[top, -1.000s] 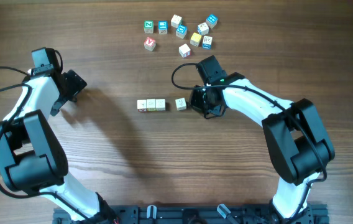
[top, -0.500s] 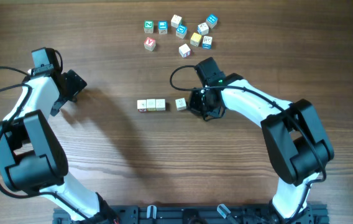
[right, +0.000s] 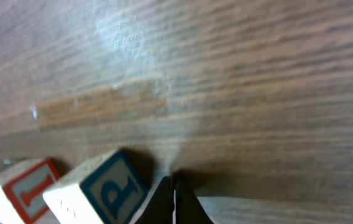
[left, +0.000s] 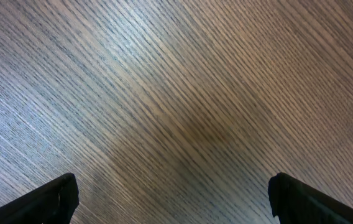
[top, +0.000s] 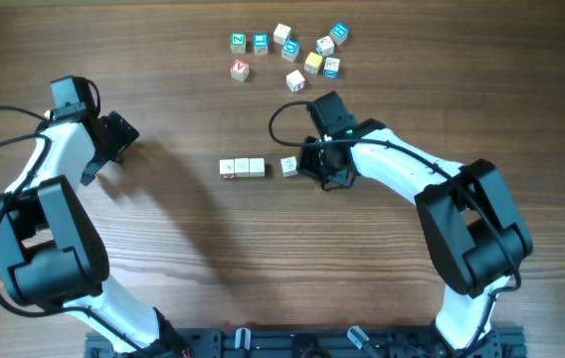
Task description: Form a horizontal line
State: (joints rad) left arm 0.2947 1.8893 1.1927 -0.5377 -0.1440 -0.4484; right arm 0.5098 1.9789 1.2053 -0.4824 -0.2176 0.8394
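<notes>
The horizontal line (top: pixel 243 168) is a row of three pale cream cubes touching edge to edge at mid-table. A fourth cream cube (top: pixel 289 166) lies a small gap to its right. My right gripper (top: pixel 309 165) is shut and empty, its tips low on the table just right of that cube. In the right wrist view the shut tips (right: pixel 172 190) sit against the side of the cube with a blue P face (right: pixel 102 190). A red-lettered cube of the line (right: pixel 21 190) shows beyond it. My left gripper (top: pixel 123 134) is open and empty at far left, over bare wood (left: pixel 176 205).
A loose cluster of blue, green, yellow and red-faced cubes (top: pixel 292 50) lies at the back, above the right arm. The right arm's cable loops above the fourth cube. The arm bases stand along the front edge.
My right gripper has slid a little left, already shut, to the right side of the fourth cube. The cubes and the left arm have not visibly moved.
</notes>
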